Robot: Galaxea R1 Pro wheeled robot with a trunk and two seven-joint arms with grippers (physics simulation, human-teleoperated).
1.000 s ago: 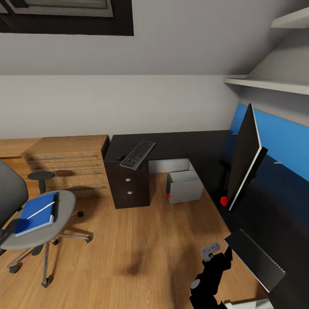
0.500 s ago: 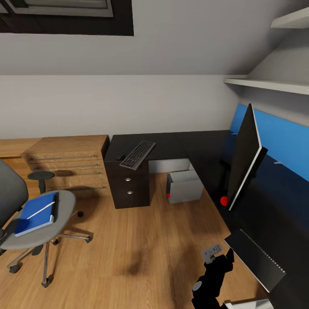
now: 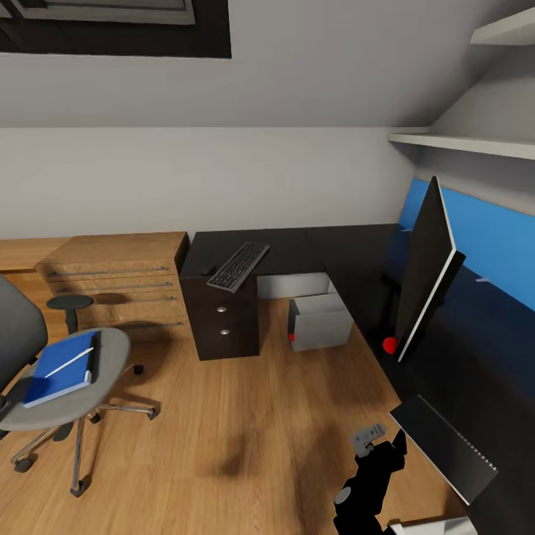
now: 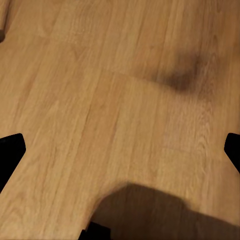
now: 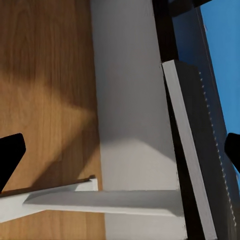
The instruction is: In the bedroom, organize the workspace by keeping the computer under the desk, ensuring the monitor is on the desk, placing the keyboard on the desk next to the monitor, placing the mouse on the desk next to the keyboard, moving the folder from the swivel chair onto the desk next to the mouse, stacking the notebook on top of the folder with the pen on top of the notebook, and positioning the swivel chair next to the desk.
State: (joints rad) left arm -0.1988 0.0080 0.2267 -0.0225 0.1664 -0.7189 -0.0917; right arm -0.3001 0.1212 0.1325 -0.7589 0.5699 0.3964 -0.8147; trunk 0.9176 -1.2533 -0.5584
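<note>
Black right hand (image 3: 369, 438), fingers spread and empty, beside the notebook (image 3: 446, 444) overhanging the worktop (image 3: 357, 260) edge (left hand (image 4: 120, 150) also spread, over wooden floor (image 3: 223, 416)); folder (image 3: 61, 368) with pen (image 3: 69, 362) on swivel chair (image 3: 70, 386).

A light wooden drawer chest (image 3: 119, 279) stands on the wood floor (image 3: 245, 416) against a pale grey wall (image 3: 223, 178).

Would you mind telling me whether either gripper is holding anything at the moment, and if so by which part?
Nothing is held. The left gripper is open over bare wooden floor, and the right gripper is open above the notebook without touching it.
</note>
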